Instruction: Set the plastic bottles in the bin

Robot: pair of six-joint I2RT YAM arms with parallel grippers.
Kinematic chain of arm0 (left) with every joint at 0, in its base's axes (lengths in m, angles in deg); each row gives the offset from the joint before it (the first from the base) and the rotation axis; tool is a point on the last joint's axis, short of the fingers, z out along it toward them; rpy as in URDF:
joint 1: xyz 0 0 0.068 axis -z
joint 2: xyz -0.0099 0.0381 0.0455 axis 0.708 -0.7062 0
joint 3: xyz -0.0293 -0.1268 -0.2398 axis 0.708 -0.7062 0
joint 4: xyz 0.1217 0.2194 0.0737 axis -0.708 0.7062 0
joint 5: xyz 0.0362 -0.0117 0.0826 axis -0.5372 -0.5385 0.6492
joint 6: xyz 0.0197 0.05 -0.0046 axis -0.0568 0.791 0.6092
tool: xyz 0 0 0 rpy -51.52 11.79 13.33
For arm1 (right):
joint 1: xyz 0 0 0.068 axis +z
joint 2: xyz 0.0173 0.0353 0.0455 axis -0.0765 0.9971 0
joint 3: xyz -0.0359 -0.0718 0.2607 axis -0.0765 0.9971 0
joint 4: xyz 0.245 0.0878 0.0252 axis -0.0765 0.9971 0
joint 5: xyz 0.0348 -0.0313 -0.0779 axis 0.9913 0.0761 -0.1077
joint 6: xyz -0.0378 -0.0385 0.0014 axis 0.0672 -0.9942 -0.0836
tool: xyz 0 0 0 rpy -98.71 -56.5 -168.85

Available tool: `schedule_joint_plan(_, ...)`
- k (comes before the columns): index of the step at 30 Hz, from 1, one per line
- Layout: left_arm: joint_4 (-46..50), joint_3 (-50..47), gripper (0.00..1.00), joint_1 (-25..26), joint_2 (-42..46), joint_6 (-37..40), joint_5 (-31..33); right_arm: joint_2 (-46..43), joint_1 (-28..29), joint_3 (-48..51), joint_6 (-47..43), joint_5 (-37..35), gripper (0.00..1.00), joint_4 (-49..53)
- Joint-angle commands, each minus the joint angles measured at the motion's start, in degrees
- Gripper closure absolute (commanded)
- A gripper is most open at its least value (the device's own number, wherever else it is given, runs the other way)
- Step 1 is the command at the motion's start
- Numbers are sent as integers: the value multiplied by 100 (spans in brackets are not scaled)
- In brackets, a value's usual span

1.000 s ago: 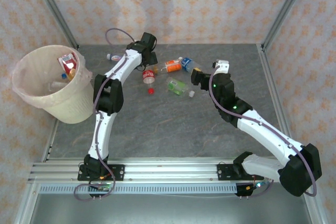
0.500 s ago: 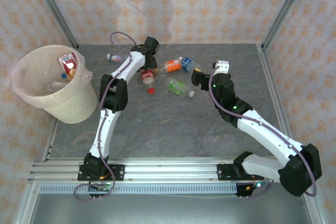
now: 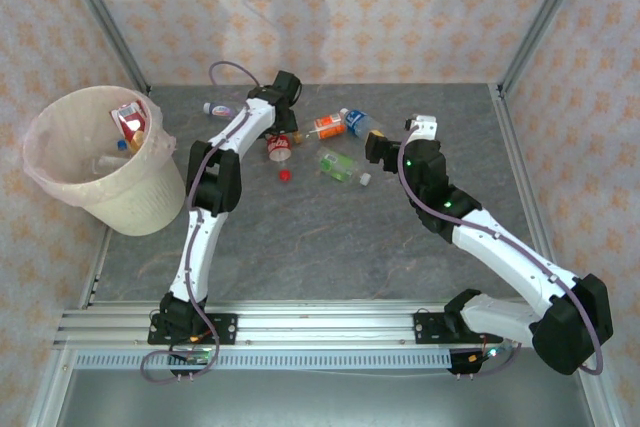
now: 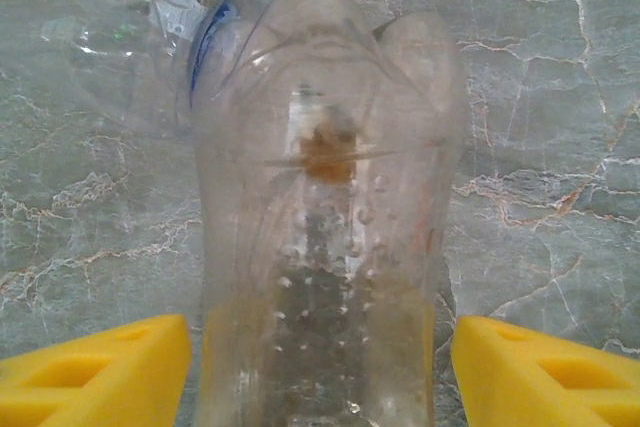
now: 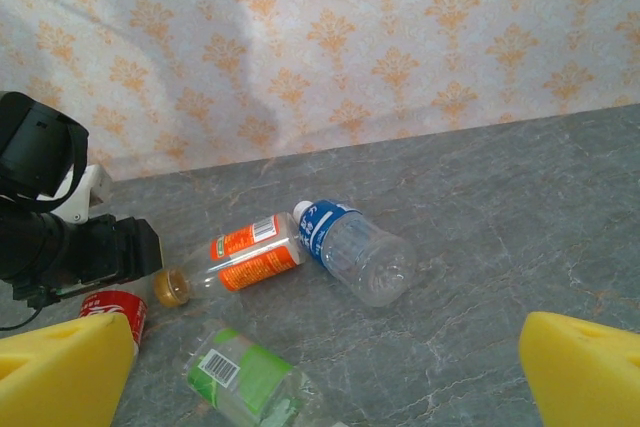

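A clear plastic bottle [image 4: 325, 197] lies lengthwise between the yellow fingers of my left gripper [image 4: 320, 332]. A narrow gap shows on each side, so the jaws are open around it. From above, my left gripper [image 3: 284, 127] sits over the red-labelled bottle [image 3: 279, 146]. Orange-labelled [image 3: 325, 125], blue-labelled [image 3: 362, 124] and green-labelled [image 3: 340, 164] bottles lie to its right. My right gripper [image 3: 378, 147] hangs wide open beside them; its wrist view shows the orange [image 5: 250, 252], blue [image 5: 355, 247] and green [image 5: 240, 372] bottles ahead of the gripper [image 5: 325, 347]. The bin [image 3: 130, 197] stands far left, holding several bottles.
One more small bottle [image 3: 218, 107] lies near the back wall, left of my left wrist. A red cap [image 3: 285, 174] sits on the neck of the red-labelled bottle. Metal frame posts rise at the back corners. The patterned wall closes the back.
My left arm reached farther toward the bottles and its jaws narrowed around one. The red-labelled bottle shifted slightly left. The right arm has not moved.
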State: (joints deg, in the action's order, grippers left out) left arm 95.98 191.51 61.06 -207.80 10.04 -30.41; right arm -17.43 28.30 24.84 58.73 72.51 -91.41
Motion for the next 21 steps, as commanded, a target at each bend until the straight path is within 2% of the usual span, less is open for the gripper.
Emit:
schedule_joint_plan(1,58,-86,29,-43,100,-9,-89,-128,-26,-92,-39,-97,1,133)
schedule_joint_plan(7,-56,-203,29,-39,13,-31,-161,-180,-25,-110,-81,-101,1,190)
schedule_joint_plan(11,-94,-297,36,-37,214,-28,-173,-231,-25,-101,-86,-105,1,213)
schedule_joint_plan(15,-477,-818,46,56,1099,96,-136,-264,-25,-92,-133,-164,1,239)
schedule_joint_plan(21,-1170,-1907,47,282,2991,327,-12,-275,-25,-77,-178,-232,1,230)
